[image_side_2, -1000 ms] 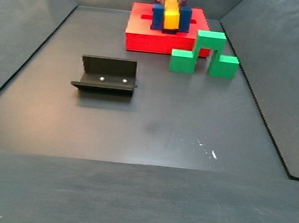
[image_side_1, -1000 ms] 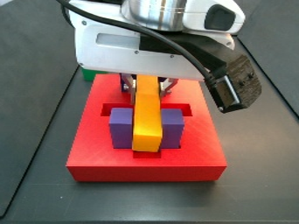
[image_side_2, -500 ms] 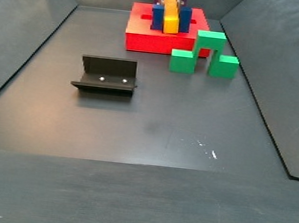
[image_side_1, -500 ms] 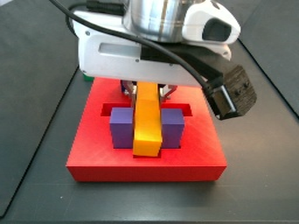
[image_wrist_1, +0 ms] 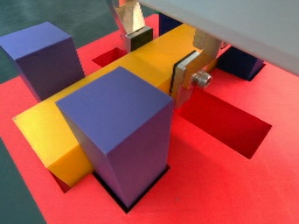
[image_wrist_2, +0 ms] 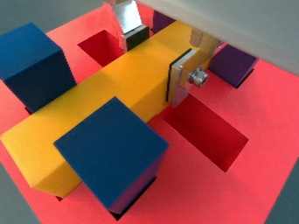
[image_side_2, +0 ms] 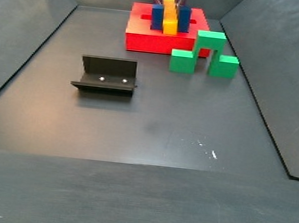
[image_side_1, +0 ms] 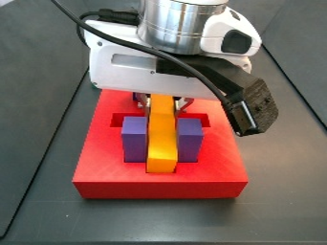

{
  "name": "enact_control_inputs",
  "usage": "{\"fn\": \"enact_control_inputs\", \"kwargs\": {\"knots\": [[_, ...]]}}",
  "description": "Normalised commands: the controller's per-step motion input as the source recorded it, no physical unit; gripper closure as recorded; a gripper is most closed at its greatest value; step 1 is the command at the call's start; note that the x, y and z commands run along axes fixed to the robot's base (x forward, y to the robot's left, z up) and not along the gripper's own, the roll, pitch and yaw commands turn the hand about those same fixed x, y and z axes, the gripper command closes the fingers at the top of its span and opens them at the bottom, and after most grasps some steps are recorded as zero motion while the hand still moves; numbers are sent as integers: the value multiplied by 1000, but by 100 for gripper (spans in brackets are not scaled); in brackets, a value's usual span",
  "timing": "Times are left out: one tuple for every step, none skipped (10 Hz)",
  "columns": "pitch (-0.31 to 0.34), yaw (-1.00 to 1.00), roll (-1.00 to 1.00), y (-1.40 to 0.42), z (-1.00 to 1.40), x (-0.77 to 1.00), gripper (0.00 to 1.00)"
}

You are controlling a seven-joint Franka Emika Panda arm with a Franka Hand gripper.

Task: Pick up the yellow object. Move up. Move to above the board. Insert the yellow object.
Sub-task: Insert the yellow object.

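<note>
You see the claw (image_wrist_1: 163,54) gripping the yellow object (image_wrist_1: 105,109) | long smooth yellow-orange bar | lying between purple blocks (image_side_1: 189,138) on the board (image_side_1: 160,179).

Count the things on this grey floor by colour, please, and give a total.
yellow object: 1, gripped by the claw, lying on the board
red board: 1
dark blue or purple blocks: 4
green block: 1
black fixture: 1
Total: 8
</note>
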Motion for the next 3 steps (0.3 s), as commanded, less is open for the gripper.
{"fn": "enact_control_inputs", "kwargs": {"knots": [[-13,0,0,0,0,-29,100],[0,0,7,0,0,0,100],[0,0,9,0,0,0,100]]}}
